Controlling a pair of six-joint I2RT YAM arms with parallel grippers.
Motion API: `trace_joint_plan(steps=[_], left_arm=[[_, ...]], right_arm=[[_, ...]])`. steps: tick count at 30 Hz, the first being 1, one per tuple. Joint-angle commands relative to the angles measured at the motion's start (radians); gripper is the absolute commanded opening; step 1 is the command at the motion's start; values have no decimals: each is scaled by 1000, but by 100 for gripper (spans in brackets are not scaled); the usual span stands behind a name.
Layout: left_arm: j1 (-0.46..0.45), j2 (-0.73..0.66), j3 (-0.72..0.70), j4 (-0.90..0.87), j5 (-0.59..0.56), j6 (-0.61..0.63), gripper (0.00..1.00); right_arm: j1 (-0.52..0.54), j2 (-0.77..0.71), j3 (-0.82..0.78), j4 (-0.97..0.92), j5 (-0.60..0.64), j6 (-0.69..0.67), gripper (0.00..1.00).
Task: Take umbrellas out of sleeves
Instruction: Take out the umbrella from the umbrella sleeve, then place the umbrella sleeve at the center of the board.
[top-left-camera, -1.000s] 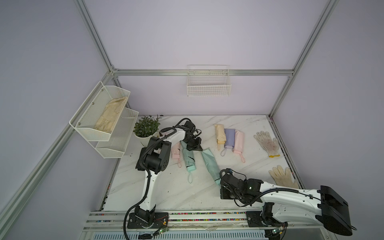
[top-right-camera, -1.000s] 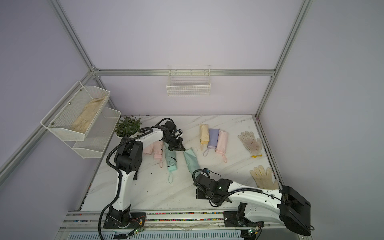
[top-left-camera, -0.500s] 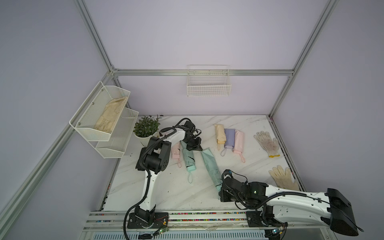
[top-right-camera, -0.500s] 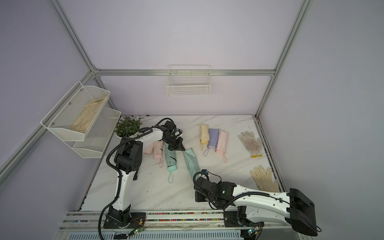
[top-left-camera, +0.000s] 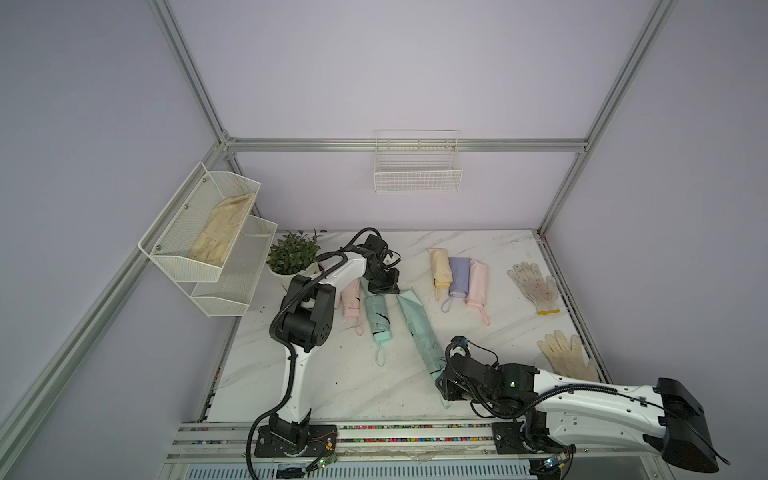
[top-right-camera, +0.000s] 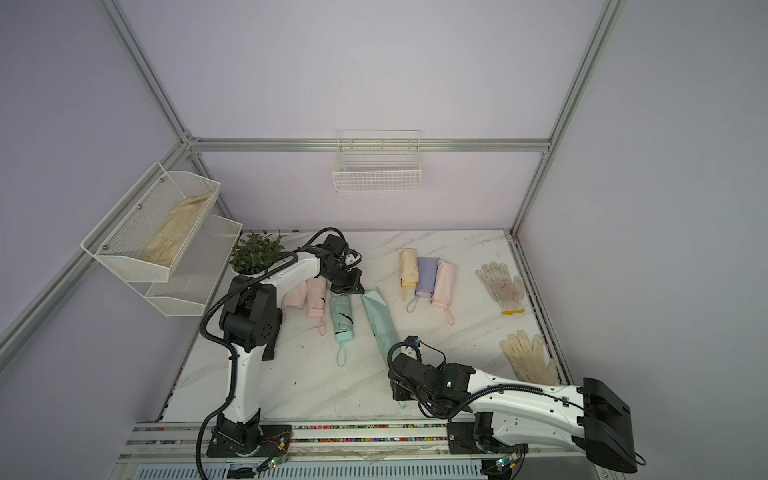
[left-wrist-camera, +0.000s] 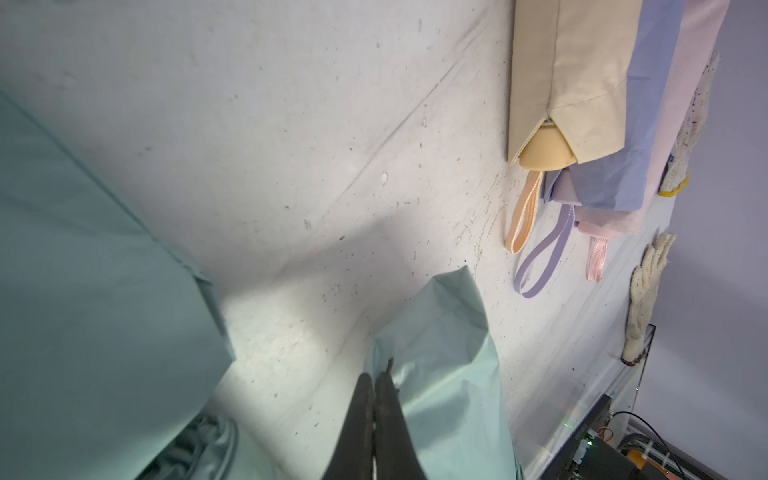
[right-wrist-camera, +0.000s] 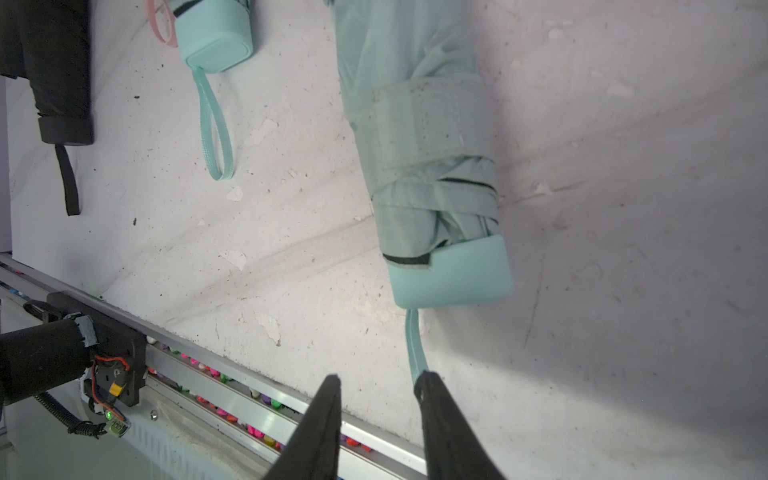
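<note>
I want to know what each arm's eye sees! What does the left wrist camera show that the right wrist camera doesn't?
Only the left wrist: the shut left gripper pinching the mint sleeve, a yellow sleeve, lavender sleeve, pink sleeve, and gloves. Only the right wrist: the open right gripper, the mint umbrella with its wrist loop, a black umbrella. Both: the marble table.

Your tabletop (right-wrist-camera: 291, 232) looks matt and gritty, marble-patterned. The mint umbrella (right-wrist-camera: 419, 158) is thin creased cloth, its handle cap (right-wrist-camera: 453, 274) smooth matt plastic, its wrist loop (right-wrist-camera: 415, 345) ribbed webbing.
</note>
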Motion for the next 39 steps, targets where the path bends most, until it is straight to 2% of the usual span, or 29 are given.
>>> trace_joint_plan(steps=[1,8,14,17,20,27,36,37,39], left_arm=[[5,-60,99,-38,-69,62,0],[3,54,322,-129,-144,97,0],[7,186,538,-178,-200,107,0],[23,236,612,-181,-204,93,1],[47,286,680,-175,-151,51,2],[96,356,676,-3,34,-141,1],[110,410,723,97,23,-211,2],[113,416,728,98,25,-210,6],[117,416,728,100,28,-203,33]], right_arm=[[4,-9,55,-20,80,-26,44],[5,60,107,-23,108,-56,46],[3,13,76,-18,138,-50,47],[1,10,72,-25,153,-52,47],[0,14,65,-27,163,-48,47],[-1,35,54,-24,169,-45,47],[-3,57,60,-25,165,-49,47],[-5,59,57,-25,164,-49,47],[-6,63,51,-25,163,-48,47]])
